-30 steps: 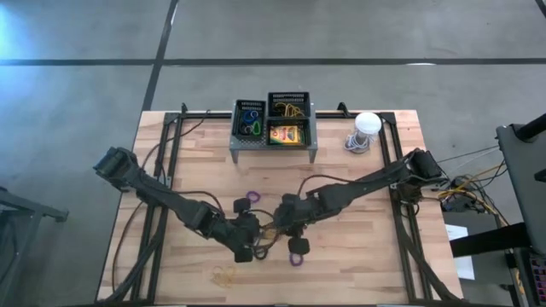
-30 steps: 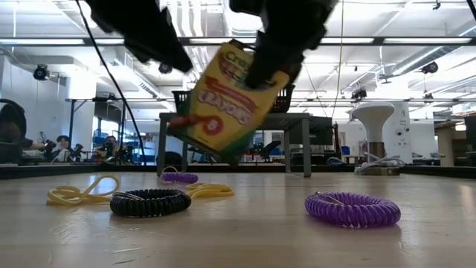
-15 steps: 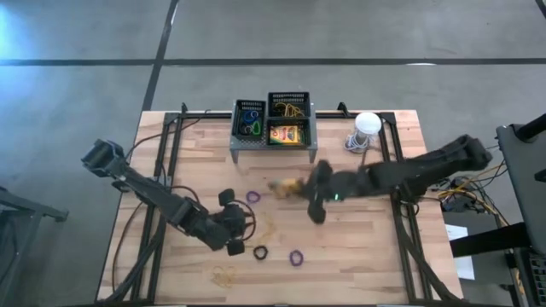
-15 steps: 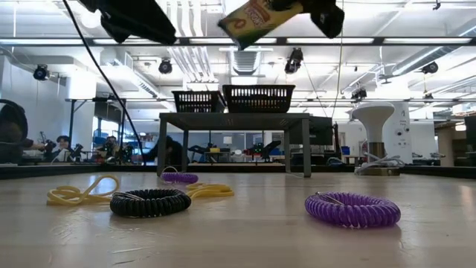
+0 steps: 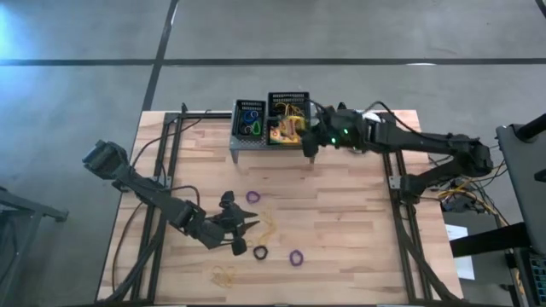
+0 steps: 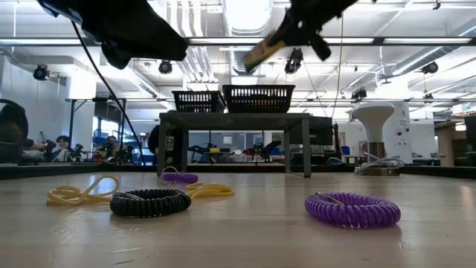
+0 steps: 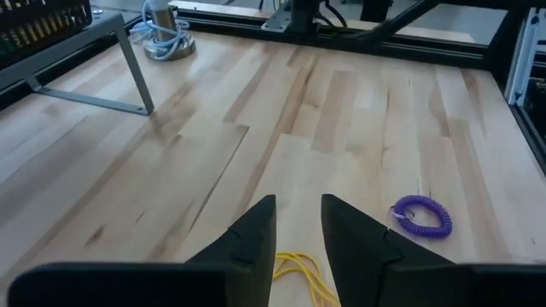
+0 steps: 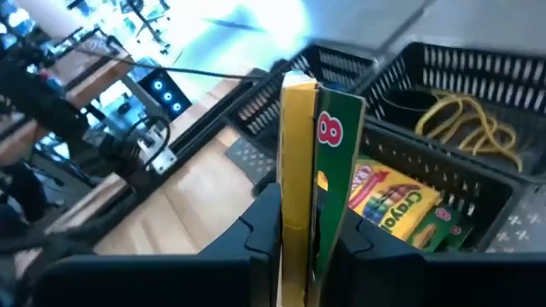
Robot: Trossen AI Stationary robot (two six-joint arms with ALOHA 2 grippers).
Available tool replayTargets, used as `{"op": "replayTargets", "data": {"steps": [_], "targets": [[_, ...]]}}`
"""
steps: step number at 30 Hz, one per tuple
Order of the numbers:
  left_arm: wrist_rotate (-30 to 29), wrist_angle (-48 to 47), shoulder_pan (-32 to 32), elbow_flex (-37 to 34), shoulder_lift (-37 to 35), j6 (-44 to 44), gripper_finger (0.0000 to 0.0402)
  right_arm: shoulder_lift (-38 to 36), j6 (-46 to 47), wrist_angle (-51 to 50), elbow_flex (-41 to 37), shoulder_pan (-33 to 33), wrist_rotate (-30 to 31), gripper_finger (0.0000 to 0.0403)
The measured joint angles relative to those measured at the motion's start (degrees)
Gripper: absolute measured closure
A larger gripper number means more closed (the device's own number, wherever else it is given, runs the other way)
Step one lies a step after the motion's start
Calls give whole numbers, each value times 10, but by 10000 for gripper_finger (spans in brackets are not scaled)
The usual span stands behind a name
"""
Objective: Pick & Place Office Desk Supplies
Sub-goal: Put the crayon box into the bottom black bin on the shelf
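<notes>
Overhead and table-level cameras share the table (image 5: 341, 222); wrist cameras look close.

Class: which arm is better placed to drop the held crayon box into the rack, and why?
Right. The right gripper already grips the crayon box above the rack; the left gripper hangs empty far off, near the loop bands.

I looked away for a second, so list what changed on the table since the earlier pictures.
The right gripper, shut on a crayon box, lifted it from mid-table and carried it over the mesh rack's basket holding another crayon box. The left gripper barely moved. The black band, purple bands and rubber bands stayed put.
</notes>
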Motion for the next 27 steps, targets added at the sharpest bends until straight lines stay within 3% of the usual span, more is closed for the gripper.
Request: {"op": "replayTargets", "data": {"steps": [7, 27], "targets": [[-14, 1, 0, -4, 0, 3, 299, 54, 48, -18, 30, -77, -119, 365], [-17, 2, 0, -4, 0, 11, 299, 195, 81, -152, 177, -99, -172, 364]]}}
